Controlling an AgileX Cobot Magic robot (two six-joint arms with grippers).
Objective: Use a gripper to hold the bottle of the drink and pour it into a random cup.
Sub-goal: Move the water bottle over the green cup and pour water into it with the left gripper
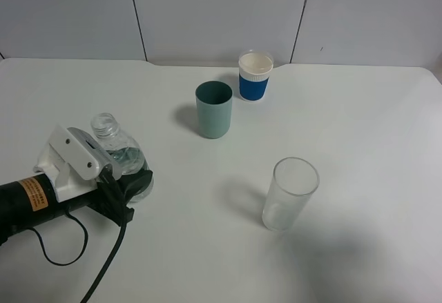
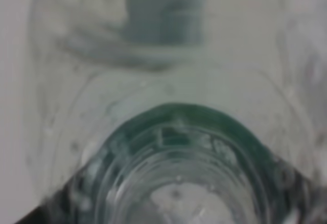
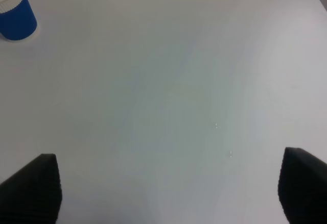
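The bottle of the drink (image 1: 119, 152) stands uncapped at the left of the table, clear with a little liquid in it. My left gripper (image 1: 130, 177) is closed around its body from the left, its black body and white mount lying low over the table. In the left wrist view the bottle (image 2: 173, 147) fills the frame, blurred, with its side closest to the camera. The teal-green cup (image 1: 214, 110) stands upright to the right of and behind the bottle, apart from it. My right gripper (image 3: 168, 193) is open and empty above bare table; it is out of the exterior view.
A white-and-blue cup (image 1: 255, 76) stands behind the teal cup near the back edge and also shows in the right wrist view (image 3: 15, 15). A clear glass tumbler (image 1: 290, 192) stands front right of centre. The left arm's black cable (image 1: 103, 268) trails toward the front edge.
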